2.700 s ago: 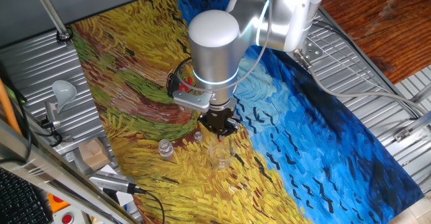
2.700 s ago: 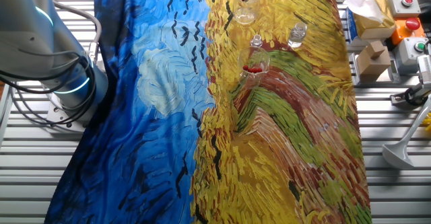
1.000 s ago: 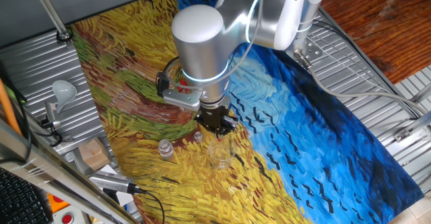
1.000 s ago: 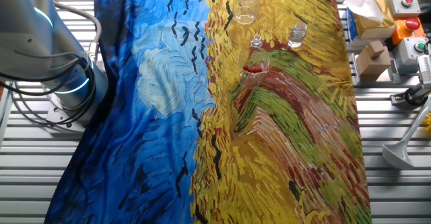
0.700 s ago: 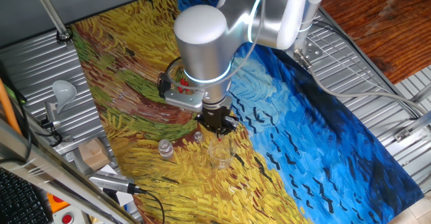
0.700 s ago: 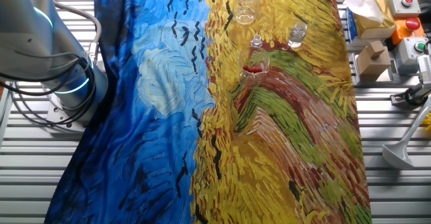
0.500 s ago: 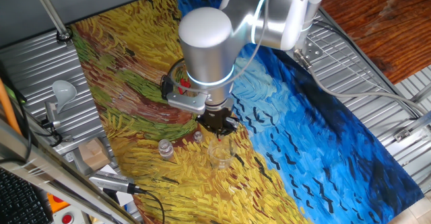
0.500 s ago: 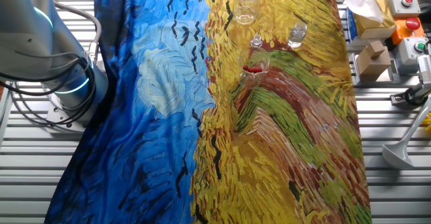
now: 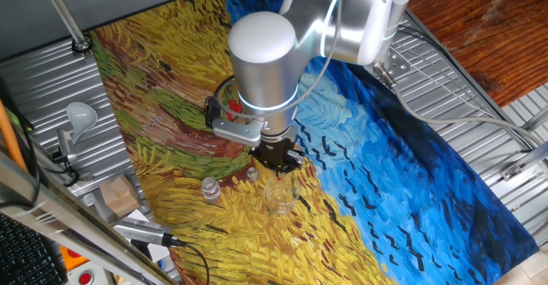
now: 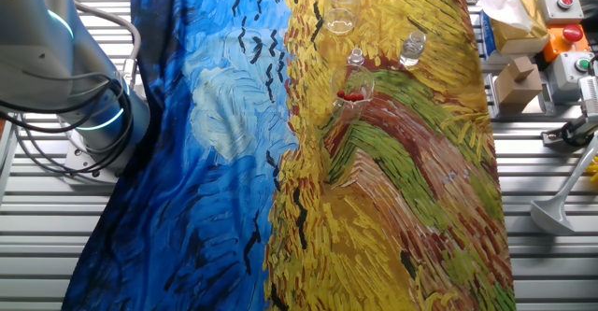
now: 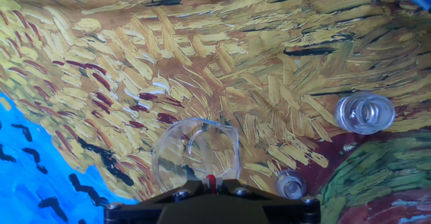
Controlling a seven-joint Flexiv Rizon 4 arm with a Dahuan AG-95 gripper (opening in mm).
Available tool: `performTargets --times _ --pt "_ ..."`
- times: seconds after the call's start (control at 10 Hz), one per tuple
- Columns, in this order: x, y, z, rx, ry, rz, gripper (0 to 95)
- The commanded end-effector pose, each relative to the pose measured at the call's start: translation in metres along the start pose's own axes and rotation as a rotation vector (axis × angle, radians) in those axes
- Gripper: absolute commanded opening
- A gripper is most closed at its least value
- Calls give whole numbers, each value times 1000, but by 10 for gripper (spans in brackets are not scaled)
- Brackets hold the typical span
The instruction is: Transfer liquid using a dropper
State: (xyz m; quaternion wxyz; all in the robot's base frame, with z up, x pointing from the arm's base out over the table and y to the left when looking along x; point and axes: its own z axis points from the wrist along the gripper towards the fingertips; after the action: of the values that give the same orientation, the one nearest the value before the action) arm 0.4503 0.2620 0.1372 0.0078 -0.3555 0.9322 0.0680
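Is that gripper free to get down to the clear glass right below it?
Probably yes. The gripper hangs straight over the open glass, with nothing between them but the red-bulbed dropper it seems to hold.

In the hand view the hand (image 11: pixel 210 196) hangs right over a clear glass cup (image 11: pixel 196 152) at lower centre. A small vial (image 11: pixel 290 183) stands just right of the cup, and a wider clear jar (image 11: pixel 364 113) sits further right. The upper and left parts of the painted cloth (image 11: pixel 135 56) on the table lie bare, giving open passage there.
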Motion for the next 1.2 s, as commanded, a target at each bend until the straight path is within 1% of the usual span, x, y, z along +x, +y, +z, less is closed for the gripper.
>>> performTargets --times 0.1,0.5,0.6,0.7,0.8,1.2 --pt "-2 -1 3 1 0 0 0" --pt "-5 -2 11 1 -5 5 0" --pt "-4 -3 14 -2 -11 1 190" --pt "-5 -3 15 -5 -14 -1 190" --pt "-5 -3 15 -6 -15 -1 380" --pt "-5 -3 15 -11 -23 -3 380"
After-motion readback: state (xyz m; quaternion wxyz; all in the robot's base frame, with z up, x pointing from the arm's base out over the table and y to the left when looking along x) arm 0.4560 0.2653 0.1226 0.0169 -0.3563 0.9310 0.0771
